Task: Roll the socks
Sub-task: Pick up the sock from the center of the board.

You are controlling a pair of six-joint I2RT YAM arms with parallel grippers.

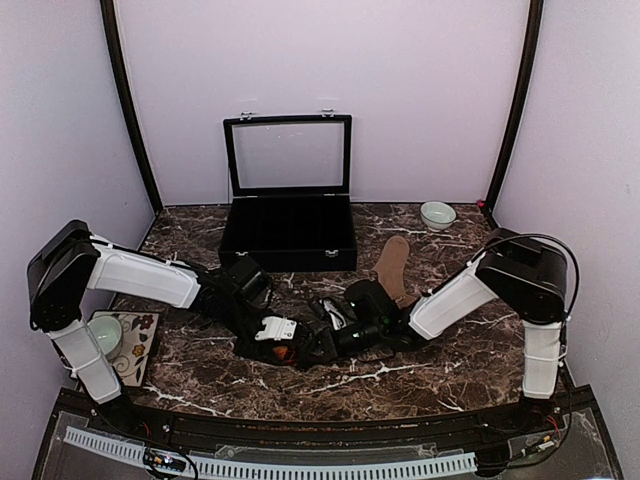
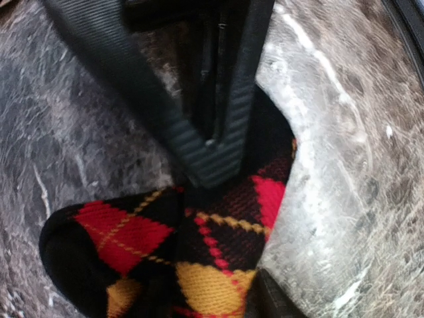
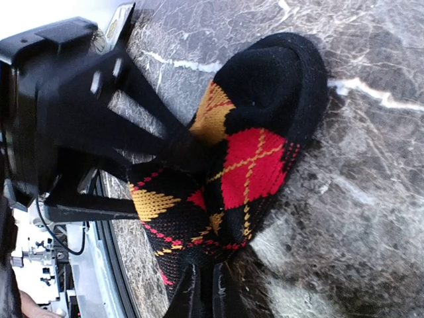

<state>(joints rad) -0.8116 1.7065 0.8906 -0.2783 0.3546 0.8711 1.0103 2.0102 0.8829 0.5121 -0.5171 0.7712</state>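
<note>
A black argyle sock (image 2: 218,232) with red and yellow diamonds lies bunched on the marble table. It also shows in the right wrist view (image 3: 255,165), and only a sliver of it shows under the arms in the top view (image 1: 284,353). My left gripper (image 1: 287,345) is shut on one side of it; one of its fingers (image 2: 265,301) shows beside the fabric. My right gripper (image 3: 207,291) is shut on the sock's edge from the opposite side. Its fingers (image 2: 218,132) meet on the sock in the left wrist view. A brown sock (image 1: 392,262) lies flat behind the right arm, untouched.
An open black case (image 1: 288,235) with a glass lid stands at the back centre. A small pale bowl (image 1: 437,214) sits at the back right. A patterned mat (image 1: 138,345) with a cup (image 1: 105,333) lies at the left by the left arm's base.
</note>
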